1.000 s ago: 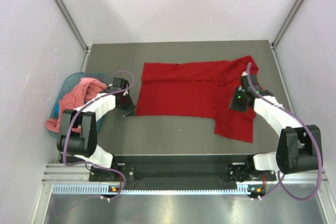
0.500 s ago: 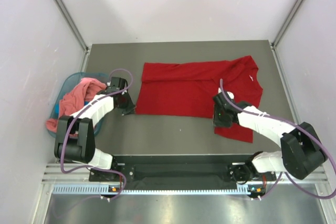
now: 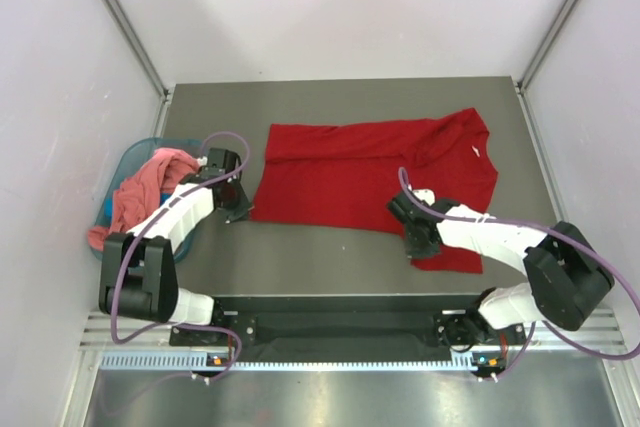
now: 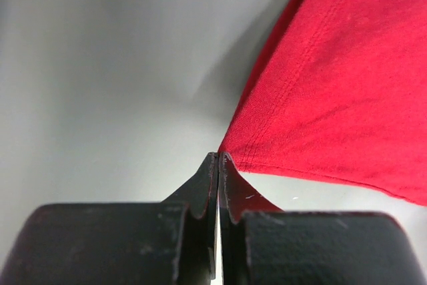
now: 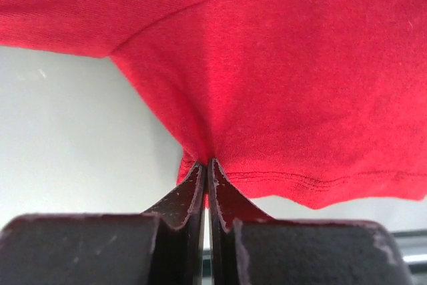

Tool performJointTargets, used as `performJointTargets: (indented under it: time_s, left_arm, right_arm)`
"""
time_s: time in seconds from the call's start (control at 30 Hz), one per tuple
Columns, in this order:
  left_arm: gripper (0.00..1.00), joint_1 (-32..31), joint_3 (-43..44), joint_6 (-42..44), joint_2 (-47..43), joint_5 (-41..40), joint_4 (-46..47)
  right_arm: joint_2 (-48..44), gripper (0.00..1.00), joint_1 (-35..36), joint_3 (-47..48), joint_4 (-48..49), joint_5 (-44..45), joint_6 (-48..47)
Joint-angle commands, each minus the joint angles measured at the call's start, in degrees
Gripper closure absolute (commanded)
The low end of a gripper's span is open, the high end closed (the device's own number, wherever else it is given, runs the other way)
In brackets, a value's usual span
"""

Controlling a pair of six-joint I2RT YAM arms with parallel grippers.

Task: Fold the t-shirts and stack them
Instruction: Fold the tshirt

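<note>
we are pinching our left gripper (image 4: 219, 159) tight on the near left corner of the deep red t-shirt (image 3: 345, 177), clamping our right gripper (image 5: 205, 163) on its near hem, shirt lying spread across the grey table (image 3: 300, 259), salmon-pink t-shirt (image 3: 140, 187) sitting in the teal basket (image 3: 127, 156) at the left

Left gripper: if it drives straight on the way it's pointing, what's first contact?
The red t-shirt: the left gripper is shut on its corner. Past that corner, likely the grey table, though depth is hard to judge in the wrist view.
</note>
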Motion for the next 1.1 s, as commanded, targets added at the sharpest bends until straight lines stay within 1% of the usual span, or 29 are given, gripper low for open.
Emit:
performJointTargets:
  time_s: [0.0, 0.07, 0.1, 0.13, 0.2, 0.23, 0.27, 0.33, 0.37, 0.4, 0.43, 0.47, 0.5, 0.53, 0.57, 0.6, 0.63, 0.67, 0.73, 0.77, 0.83, 0.87, 0.97, 1.07]
  left_arm:
    - [1.00, 0.0, -1.6, 0.9, -2.9, -2.6, -3.2]
    - [1.00, 0.0, -2.1, 0.6, -3.3, 0.2, -3.7]
    - [0.98, 0.0, -2.1, 0.5, -3.5, 0.8, -4.4]
    - [0.87, 0.0, -1.9, 0.5, -4.4, 0.8, -4.9]
    - [0.76, 0.0, 0.0, 0.7, -5.2, 0.4, -6.9]
    - [0.73, 0.0, 1.2, 1.4, -5.5, -0.3, -7.5]
    - [0.71, 0.0, 4.5, 1.9, -5.3, -0.8, -8.3]
    - [0.69, 0.0, 8.9, 3.4, -3.7, -2.0, -10.6]
    - [0.68, 0.0, 13.6, 3.7, -3.0, -1.9, -10.9]
    - [0.67, 0.0, 15.9, 4.2, -2.1, 0.0, -10.5]
    - [0.66, 0.0, 17.8, 5.0, -0.4, 0.8, -7.7]
    - [0.66, 0.0, 19.4, 5.2, 0.6, 4.1, -5.9]
    - [0.64, 0.0, 22.2, 5.3, 1.9, 6.1, -3.7]
    - [0.64, 0.0, 23.6, 5.3, 4.7, 10.1, -1.7]
    - [0.64, 0.0, 26.3, 5.4, 6.4, 11.6, 1.8]
    - [0.64, 0.0, 27.7, 5.4, 8.4, 12.8, 3.1]
    - [0.64, 0.0, 29.1, 5.6, 12.1, 14.7, 4.2]
    - [0.64, 0.1, 31.4, 5.8, 14.0, 15.2, 6.8]
    - [0.64, 0.2, 33.7, 6.1, 19.3, 16.3, 9.0]
    - [0.64, 0.2, 35.8, 6.2, 21.1, 17.5, 10.7]
    - [0.64, 0.3, 38.4, 6.0, 26.3, 18.5, 12.0]
    - [0.64, 0.5, 40.4, 5.8, 27.7, 19.4, 12.9]
    - [0.64, 1.1, 43.8, 4.9, 33.1, 20.3, 15.7]
    - [0.64, 1.7, 47.1, 4.3, 38.0, 20.7, 17.1]
  right_arm:
    - [-0.4, 0.99, 1.8, 1.3, -6.5, -1.1, -1.6]
    - [-0.2, 0.93, 2.2, 1.3, -6.9, -1.7, -2.3]
    - [-0.4, 0.89, 2.4, 1.4, -7.3, -2.5, -2.3]
    - [-1.2, 0.81, 2.4, 1.5, -7.5, -2.8, -2.2]
    - [-3.6, 0.75, 2.2, 3.4, -8.8, -2.3, -2.0]
    - [-4.1, 0.68, 2.0, 4.7, -9.6, -2.1, -2.1]
    - [-5.2, 0.65, 0.8, 7.5, -10.0, -1.4, -2.5]
    - [-5.6, 0.59, -2.4, 10.4, -9.8, -1.0, -4.9]
    - [-5.3, 0.58, -7.6, 13.0, -9.1, -1.3, -5.8]
    - [-4.8, 0.58, -10.7, 14.4, -8.1, -1.5, -8.0]
    - [-4.0, 0.58, -14.0, 15.7, -5.2, -1.8, -9.0]
    - [-1.7, 0.59, -17.1, 19.0, -4.0, -1.6, -9.8]
    - [0.0, 0.59, -22.5, 21.3, -3.2, -1.6, -10.2]
    - [3.8, 0.59, -24.8, 23.5, -1.6, -1.6, -10.3]
    - [5.8, 0.59, -28.2, 28.3, -0.8, -1.3, -10.2]
    - [7.9, 0.59, -29.6, 30.7, 0.1, -0.8, -9.5]
    - [12.4, 0.58, -30.9, 33.1, 1.8, -0.5, -9.0]
    - [14.8, 0.59, -32.9, 37.7, 3.0, -0.6, -8.7]
    - [19.2, 0.58, -34.1, 42.2, 4.3, -0.6, -8.3]
    - [23.8, 0.59, -34.9, 47.1, 4.5, -0.6, -8.1]
    - [29.9, 0.58, -35.7, 51.4, 4.9, -1.2, -7.5]
    - [31.6, 0.58, -36.2, 55.1, 5.3, -1.8, -7.4]
    - [37.6, 0.58, -36.9, 60.5, 5.5, -1.4, -6.6]
    - [41.0, 0.58, -38.1, 62.2, 7.3, -1.3, -5.8]
